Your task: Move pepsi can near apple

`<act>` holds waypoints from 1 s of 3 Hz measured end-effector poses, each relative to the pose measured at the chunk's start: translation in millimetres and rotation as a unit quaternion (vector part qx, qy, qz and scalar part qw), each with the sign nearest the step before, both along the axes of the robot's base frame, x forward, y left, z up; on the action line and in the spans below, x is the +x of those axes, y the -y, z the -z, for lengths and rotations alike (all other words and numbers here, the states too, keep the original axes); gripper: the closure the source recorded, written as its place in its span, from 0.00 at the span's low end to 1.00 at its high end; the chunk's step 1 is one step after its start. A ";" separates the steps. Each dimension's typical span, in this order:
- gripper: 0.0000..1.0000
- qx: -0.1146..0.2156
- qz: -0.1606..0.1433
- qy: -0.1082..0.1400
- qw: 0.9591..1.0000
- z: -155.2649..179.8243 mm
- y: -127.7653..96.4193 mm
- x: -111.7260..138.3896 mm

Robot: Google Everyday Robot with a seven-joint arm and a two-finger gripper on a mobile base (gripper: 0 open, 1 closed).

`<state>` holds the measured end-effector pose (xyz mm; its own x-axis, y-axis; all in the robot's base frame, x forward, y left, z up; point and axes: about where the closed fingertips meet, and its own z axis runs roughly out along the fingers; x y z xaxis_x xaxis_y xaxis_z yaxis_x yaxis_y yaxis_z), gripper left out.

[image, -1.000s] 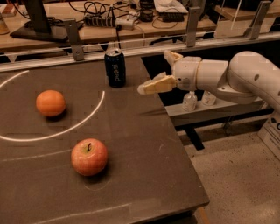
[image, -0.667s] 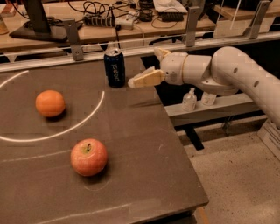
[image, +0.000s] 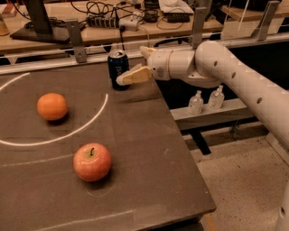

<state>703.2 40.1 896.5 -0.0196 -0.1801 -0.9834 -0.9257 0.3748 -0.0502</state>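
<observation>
Sliding left since a second ago, the gripper [image: 131,64] is reaching the cylindrical pepsi can [image: 117,66], which is standing just to its left by the far edge of the matte table [image: 149,149]. Its tan fingers are spread, the nearer one crossing the can's lower front. The glossy round apple [image: 92,161] is sitting well apart, nearer the camera and left of the gripper, with open tabletop lying between.

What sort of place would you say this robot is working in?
Probably a robotics lab: a wooden workbench strewn with cables and a power strip stands behind the dark table, which bears white arcs. The gripper, open, hangs beside the pepsi can at the table's far edge.
</observation>
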 end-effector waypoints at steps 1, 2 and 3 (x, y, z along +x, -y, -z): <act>0.16 -0.014 -0.035 -0.004 0.999 7.0 -26.6 9.6; 0.47 -0.018 -0.061 -0.011 0.998 14.2 -43.5 15.7; 0.70 -0.019 -0.059 -0.020 0.998 21.2 -39.1 13.6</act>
<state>716.8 79.2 875.3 -0.0352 -0.2214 -0.9745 -0.9651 0.2608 -0.0244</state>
